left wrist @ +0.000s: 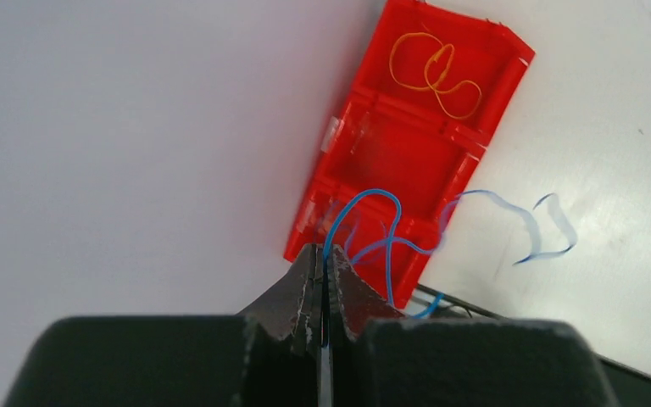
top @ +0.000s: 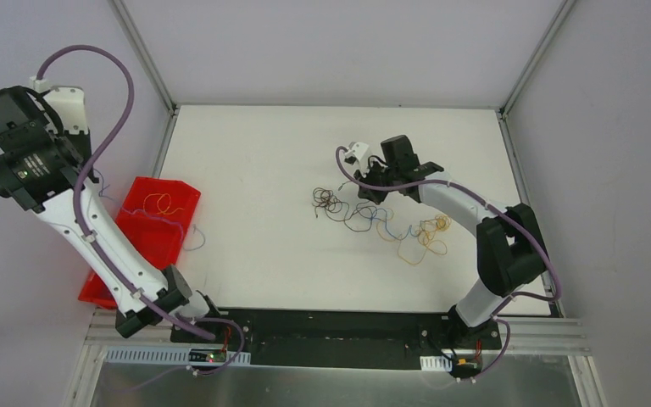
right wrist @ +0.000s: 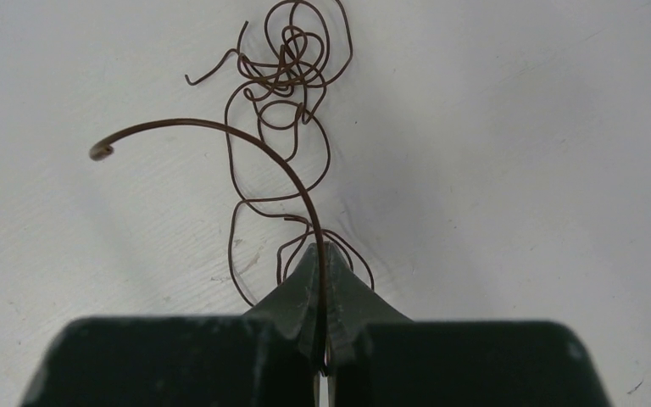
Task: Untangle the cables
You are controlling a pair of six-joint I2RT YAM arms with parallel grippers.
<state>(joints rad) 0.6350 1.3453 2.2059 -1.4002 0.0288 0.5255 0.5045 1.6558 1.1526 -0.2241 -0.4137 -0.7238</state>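
My left gripper [top: 86, 163] is raised high over the left end of the red bin [top: 148, 242]. In the left wrist view the left gripper [left wrist: 324, 259] is shut on a thin blue cable [left wrist: 475, 197]. That cable hangs across the bin [left wrist: 364, 144] and out onto the table [top: 193, 240]. A yellow cable [left wrist: 432, 72] lies coiled in the bin's far compartment. My right gripper [top: 362, 191] is low at the tangle. In the right wrist view it [right wrist: 322, 250] is shut on a brown cable [right wrist: 220, 127] whose curls [right wrist: 288, 76] lie ahead.
The remaining tangle lies mid-table: brown curls [top: 326, 200], a dark strand [top: 356, 217], a blue strand [top: 392, 229] and orange loops [top: 424, 239]. The white table [top: 263, 153] is bounded by metal rails and grey walls.
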